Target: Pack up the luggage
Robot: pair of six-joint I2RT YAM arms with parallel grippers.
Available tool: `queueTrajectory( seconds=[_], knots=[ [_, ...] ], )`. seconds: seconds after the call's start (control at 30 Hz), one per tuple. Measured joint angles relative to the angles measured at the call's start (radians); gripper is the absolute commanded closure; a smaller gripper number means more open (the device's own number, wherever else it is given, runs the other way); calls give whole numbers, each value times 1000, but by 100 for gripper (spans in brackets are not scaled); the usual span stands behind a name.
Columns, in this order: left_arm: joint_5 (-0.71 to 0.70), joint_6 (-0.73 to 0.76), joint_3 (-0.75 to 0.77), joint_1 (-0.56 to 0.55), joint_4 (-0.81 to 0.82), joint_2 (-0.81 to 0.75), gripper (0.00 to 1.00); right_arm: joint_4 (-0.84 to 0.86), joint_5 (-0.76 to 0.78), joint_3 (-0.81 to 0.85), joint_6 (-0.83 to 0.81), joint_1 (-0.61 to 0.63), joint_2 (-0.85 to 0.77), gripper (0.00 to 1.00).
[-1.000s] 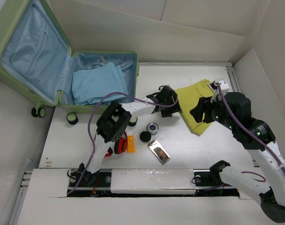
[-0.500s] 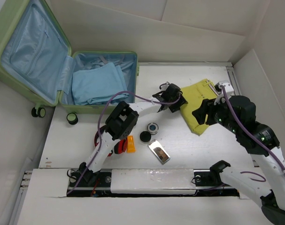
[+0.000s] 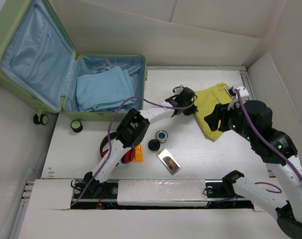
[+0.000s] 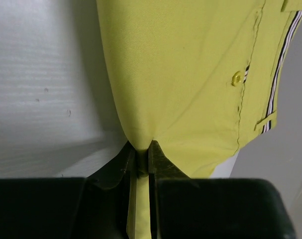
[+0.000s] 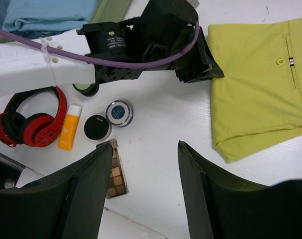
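The luggage [image 3: 36, 59] lies open at the far left, pale green shell and blue lining, with a folded light blue cloth [image 3: 103, 89] in its lower half. A folded yellow-green garment [image 3: 215, 104] lies on the table at the right. My left gripper [image 3: 192, 105] is shut on this garment's left edge; in the left wrist view the cloth [image 4: 190, 74] is pinched between the fingertips [image 4: 141, 148]. My right gripper [image 5: 145, 144] hangs open above bare table near the garment's [image 5: 255, 84] lower corner, holding nothing.
Red headphones [image 5: 31, 119], an orange tube [image 5: 69, 130], two round jars [image 5: 120, 112] [image 5: 97, 127] and an eyeshadow palette [image 5: 116, 172] lie near the table's front, left of my right gripper. White walls enclose the table at the back and right.
My left gripper has moved right to the yellow-green garment's edge and shut on it. The right arm shifted slightly and stays open.
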Motion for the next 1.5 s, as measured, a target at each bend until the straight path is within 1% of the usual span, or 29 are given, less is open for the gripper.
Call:
queueTrajectory(
  seconds=[0.17,0.3,0.37,0.47,0.57,0.63,0.7,0.77,0.9,1.0,1.07,1.13,1.2,1.23,1.27,1.3,1.37,1.43,1.5],
  knots=[
    [31,135,51,63,-43,-8,100,1,11,16,0,0,4,39],
    [92,266,97,178,-119,-51,100,3,14,19,0,0,14,39],
    [132,317,119,257,-151,-92,100,5,14,19,0,0,25,39],
    [188,381,121,413,-191,-183,100,10,13,19,0,0,40,39],
    [219,432,109,606,-216,-285,100,13,13,19,-3,0,60,39],
    [245,457,74,724,-226,-352,100,14,11,19,-5,0,66,39],
    [267,473,7,823,-226,-417,100,19,8,19,-7,0,68,39],
    [290,480,-105,908,-193,-492,100,21,3,19,-8,0,71,39],
    [295,486,-278,1020,-163,-578,100,21,-1,19,-11,0,80,39],
    [274,505,-349,1088,-168,-586,100,27,-2,19,-16,0,88,38],
    [243,518,-383,1106,-186,-586,100,32,-6,19,-18,0,96,38],
    [209,529,-394,1106,-213,-586,83,45,-17,11,-18,0,102,33],
    [175,542,-393,1098,-226,-586,61,64,-32,-10,-18,0,105,31],
    [157,546,-390,1096,-235,-587,46,71,-41,-23,-19,2,108,30],
    [143,552,-386,1092,-243,-589,40,81,-50,-40,-19,2,114,28],
    [127,550,-386,1087,-250,-592,36,89,-56,-55,-19,4,122,28],
    [95,553,-386,1077,-270,-614,32,101,-67,-85,-19,20,150,30],
    [54,562,-393,1062,-283,-665,32,124,-78,-111,-19,50,195,36],
    [9,579,-418,1031,-280,-750,31,145,-80,-131,-23,94,247,64]
  ],
)
